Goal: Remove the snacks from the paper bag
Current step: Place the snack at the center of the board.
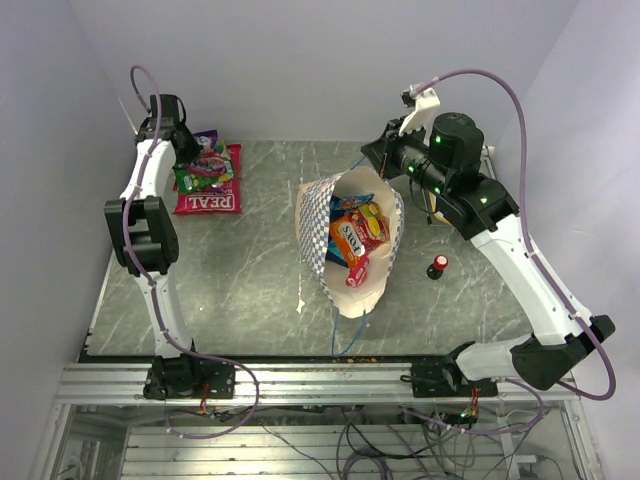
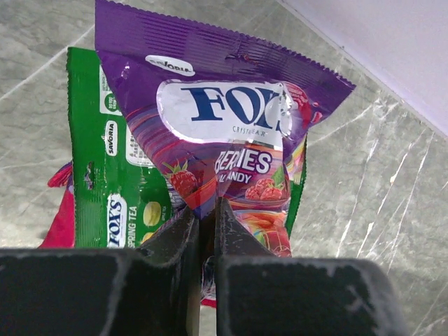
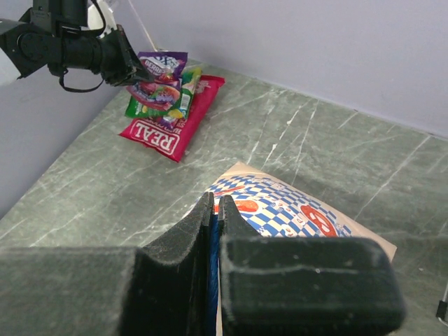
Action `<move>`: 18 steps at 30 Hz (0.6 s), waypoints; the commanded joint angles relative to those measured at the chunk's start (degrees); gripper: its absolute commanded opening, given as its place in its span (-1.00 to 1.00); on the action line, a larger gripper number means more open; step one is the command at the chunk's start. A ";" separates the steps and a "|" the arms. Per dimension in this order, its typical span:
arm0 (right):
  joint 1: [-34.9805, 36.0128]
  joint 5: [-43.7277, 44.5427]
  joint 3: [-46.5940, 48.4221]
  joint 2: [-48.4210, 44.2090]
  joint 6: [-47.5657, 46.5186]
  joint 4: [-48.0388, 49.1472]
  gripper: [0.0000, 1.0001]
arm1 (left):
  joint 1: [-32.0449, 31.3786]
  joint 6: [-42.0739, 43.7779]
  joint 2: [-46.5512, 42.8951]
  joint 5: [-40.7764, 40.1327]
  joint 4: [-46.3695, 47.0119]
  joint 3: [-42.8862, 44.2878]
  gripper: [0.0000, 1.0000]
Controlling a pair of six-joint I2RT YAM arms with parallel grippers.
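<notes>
Far-left corner of the table (image 1: 240,290) first. The left gripper (image 2: 208,213) is pinched narrow on the lower edge of a purple candy bag (image 2: 224,119), fingers (image 2: 175,238) on either side of the wrapper. That bag sits over a green candy bag (image 2: 105,175), and a red packet (image 1: 212,195) marked "REAL" lies flat under the pair. Whether the purple one is touching the green one, I cannot tell.

Across to the middle: the paper bag (image 1: 318,215), blue-and-white checks outside and cream inside, has its mouth open to the overhead camera. Inside it is an orange packet (image 1: 372,222) among other bright wrappers, crowded too close to sort apart.

The right gripper (image 3: 213,204) sits at the bag's far rim, clamped tight on the thin blue cord handle (image 3: 212,266), which runs straight down between the closed pads.

Just beside the bag on the right, apart from it, stands a small red-and-black knob (image 1: 438,266).
</notes>
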 commanded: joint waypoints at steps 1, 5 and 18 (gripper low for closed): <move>-0.26 2.88 2.12 -0.34 -1.07 0.26 -1.00 | 1.31 -0.99 2.42 4.70 5.44 1.33 -0.86; -0.26 2.96 2.58 0.41 -0.97 0.06 -1.00 | 1.31 -1.59 6.09 6.60 3.69 0.98 -0.86; -0.26 0.61 2.64 1.51 0.72 0.91 -1.00 | 1.86 1.31 2.10 3.61 1.28 -3.95 -0.03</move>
